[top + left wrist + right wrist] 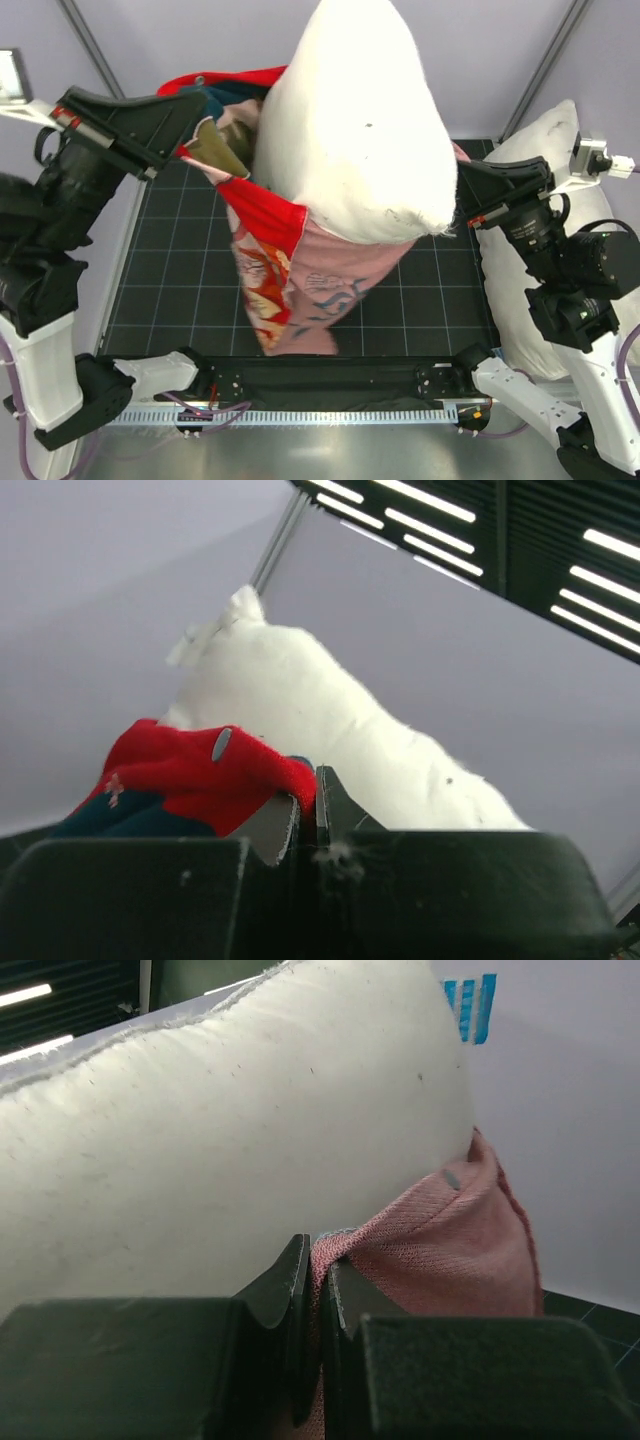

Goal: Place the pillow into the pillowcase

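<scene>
You hold the pillowcase [300, 280] up off the table with its mouth spread: left gripper [194, 95] clamped on the red hem at 10 o'clock, right gripper [462, 200] pinched on the pink hem at 3 o'clock. The pillow [350, 120] stands partly in it, bulk sticking out toward 12, so shaking should probably sink it.

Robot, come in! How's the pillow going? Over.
Left end effector and right end effector shut on pillowcase edges. Pillow partly in, top sticking out. Second pillow off right, apart.
</scene>
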Controlling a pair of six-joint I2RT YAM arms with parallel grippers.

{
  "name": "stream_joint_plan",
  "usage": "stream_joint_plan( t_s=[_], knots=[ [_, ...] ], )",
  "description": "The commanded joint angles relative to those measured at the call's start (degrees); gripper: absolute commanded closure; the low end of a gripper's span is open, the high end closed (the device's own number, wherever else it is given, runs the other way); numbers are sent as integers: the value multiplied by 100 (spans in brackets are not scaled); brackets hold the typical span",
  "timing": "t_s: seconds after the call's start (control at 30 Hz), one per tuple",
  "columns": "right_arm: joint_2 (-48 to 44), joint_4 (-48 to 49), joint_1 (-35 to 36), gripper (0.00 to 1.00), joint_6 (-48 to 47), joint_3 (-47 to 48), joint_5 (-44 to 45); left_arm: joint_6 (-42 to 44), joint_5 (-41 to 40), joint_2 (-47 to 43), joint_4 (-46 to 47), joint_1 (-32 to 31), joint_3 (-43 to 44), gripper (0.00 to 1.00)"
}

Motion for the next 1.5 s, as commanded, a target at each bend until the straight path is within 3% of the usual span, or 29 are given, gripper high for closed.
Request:
stream_joint_plan(
  t_s=[0.0,0.23,0.37,0.43,0.47,0.53,0.57,0.63,0.67,0.77,0.87,1.1,1.2,1.3,1.47],
  knots=[
    [186,849,-24,96,81,92,227,151,-209,-698,1319,49,-447,100],
    [1143,128,-15,96,-403,3220,156,-340,-798,-2298,2092,49,-3972,100],
    [1584,22,-15,96,-553,4215,253,-543,-1027,-2617,2445,49,-4691,100],
    [1646,-30,-15,96,-474,4190,149,-465,-1010,-2477,2437,49,-4376,99],
    [1611,-31,-15,96,-456,4041,104,-351,-974,-2198,2280,49,-3722,100],
    [1261,170,-15,96,-456,3112,121,-254,-913,-1811,2078,49,-2893,100],
    [1094,328,-15,96,-447,2691,295,-219,-747,-1600,1737,49,-1775,100],
    [612,732,-15,96,-403,1495,454,-113,-632,-774,1175,49,-374,100],
    [487,804,-15,96,-360,1178,603,-61,-605,-162,684,49,913,100],
    [143,1199,-15,96,-149,184,648,-16,-596,213,485,49,1892,100],
    [160,1507,-15,96,-52,-48,649,27,-833,-339,898,49,772,99],
    [924,1235,-15,96,-508,2385,315,-341,-1220,-2387,2626,49,-4031,100],
    [1214,1479,-15,96,-623,3072,332,-613,-1264,-3195,3409,49,-5248,99],
    [1478,1779,-15,96,-623,3503,315,-693,-1247,-3469,3998,58,-5944,100],
    [1663,1641,-15,96,-991,4249,507,-973,-1062,-3191,4527,49,-6106,100]
  ],
)
